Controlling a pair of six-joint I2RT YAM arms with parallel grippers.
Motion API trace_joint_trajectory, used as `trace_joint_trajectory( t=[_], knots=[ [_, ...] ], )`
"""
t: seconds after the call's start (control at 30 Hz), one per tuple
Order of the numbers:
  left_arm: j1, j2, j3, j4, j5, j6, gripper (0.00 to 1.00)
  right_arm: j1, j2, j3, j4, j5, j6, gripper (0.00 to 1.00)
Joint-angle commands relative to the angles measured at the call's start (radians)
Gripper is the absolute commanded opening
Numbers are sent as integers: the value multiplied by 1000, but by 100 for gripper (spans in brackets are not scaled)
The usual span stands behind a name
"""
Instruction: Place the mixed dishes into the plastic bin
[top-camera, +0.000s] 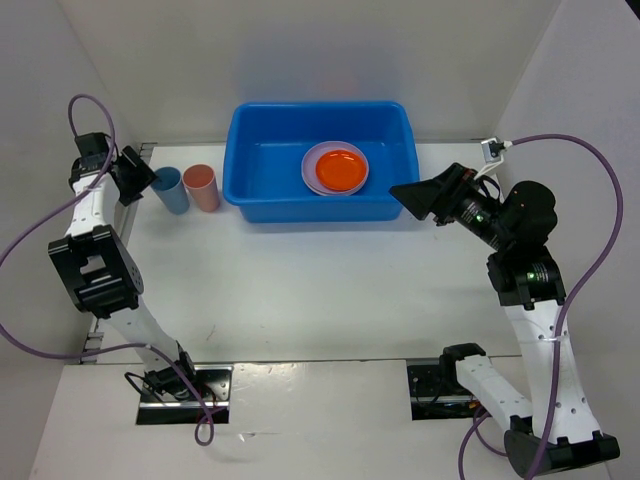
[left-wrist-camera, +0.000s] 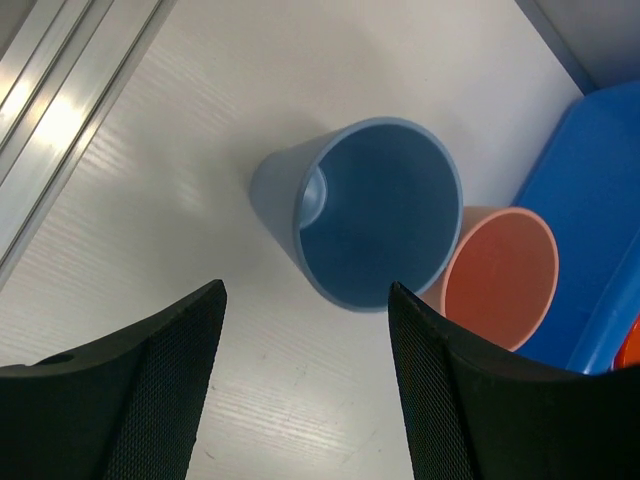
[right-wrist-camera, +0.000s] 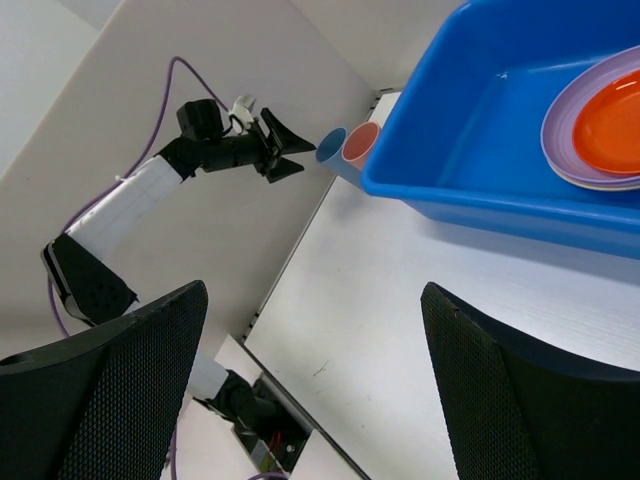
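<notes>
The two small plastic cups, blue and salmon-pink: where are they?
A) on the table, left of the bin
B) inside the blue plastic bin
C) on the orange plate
A: the blue plastic cup and salmon-pink plastic cup stand on the white table outside the left wall of the rectangular blue plastic bin.

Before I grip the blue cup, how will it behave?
The blue cup looks like thin plastic, so probably light and slightly squeezable. It stands upright, narrower at its base, close beside the salmon cup, so a nudge might tip it.
</notes>
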Motion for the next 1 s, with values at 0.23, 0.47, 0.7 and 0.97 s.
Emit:
trace_joint_trajectory(
  t=[0.23, 0.47, 0.7, 0.97],
  knots=[
    [5, 129, 121, 32, 17, -6, 67, -8, -4, -1, 44, -8, -19, 92],
    [5, 168, 182, -34, -101, 79, 36, -8, 5, -1, 44, 1, -10, 92],
    [5, 169, 183, -46, -132, 113, 16, 11, 14, -1, 53, 1, -1, 92],
    [-4, 202, 202, -56, -111, 122, 29, 11, 5, 8, 35, 10, -1, 92]
  ],
)
